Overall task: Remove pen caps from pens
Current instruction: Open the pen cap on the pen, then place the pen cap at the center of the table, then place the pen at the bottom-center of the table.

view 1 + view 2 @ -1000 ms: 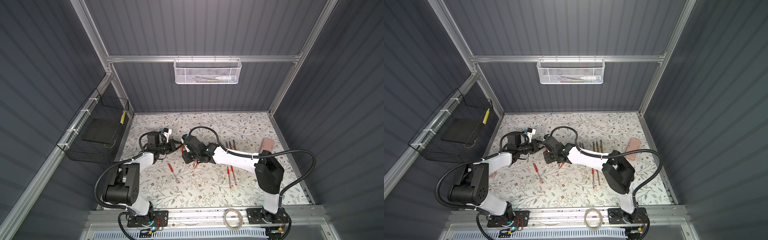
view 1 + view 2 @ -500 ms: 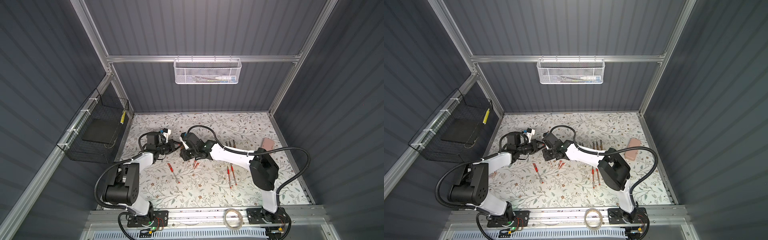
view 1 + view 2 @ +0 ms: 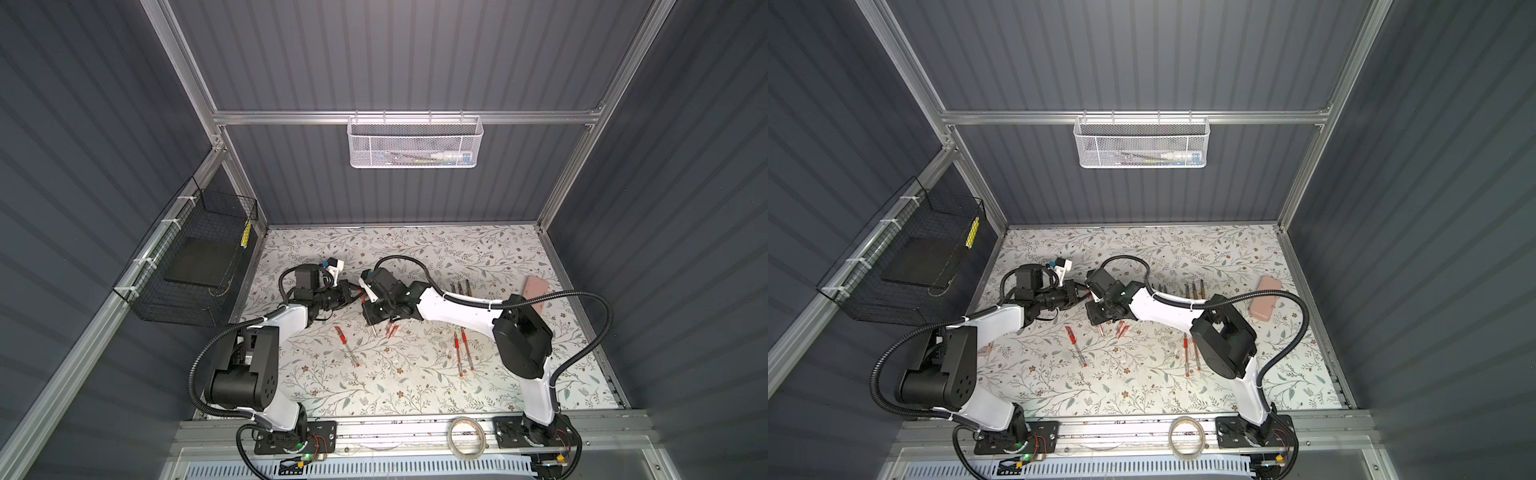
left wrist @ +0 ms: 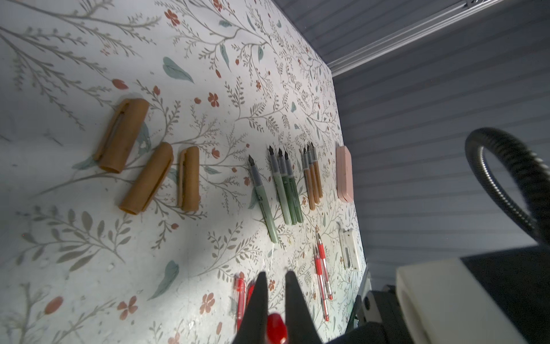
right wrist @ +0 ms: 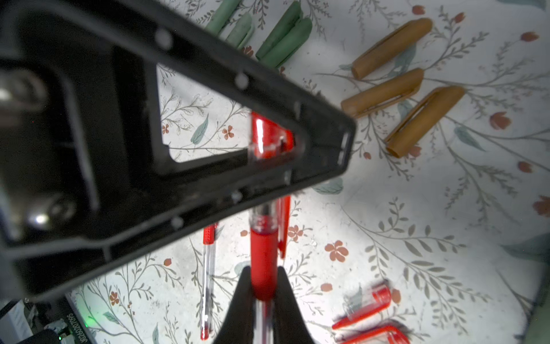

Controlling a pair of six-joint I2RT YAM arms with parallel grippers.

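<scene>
A clear-barrelled red pen is held in the air between both arms. My right gripper is shut on its red grip. My left gripper is shut on its red pen cap, whose rounded end shows between the jaws. In both top views the left gripper and right gripper meet at the mat's middle left. Loose caps lie below: gold-brown, green, red. Uncapped green pens and gold-brown pens lie in rows.
One red pen lies on the mat near the left arm, two more by the right arm. A pink case and a white bar lie at the right. A tape roll sits on the front rail.
My right gripper has closed on the pen's grip. The left gripper has stayed shut in place.
</scene>
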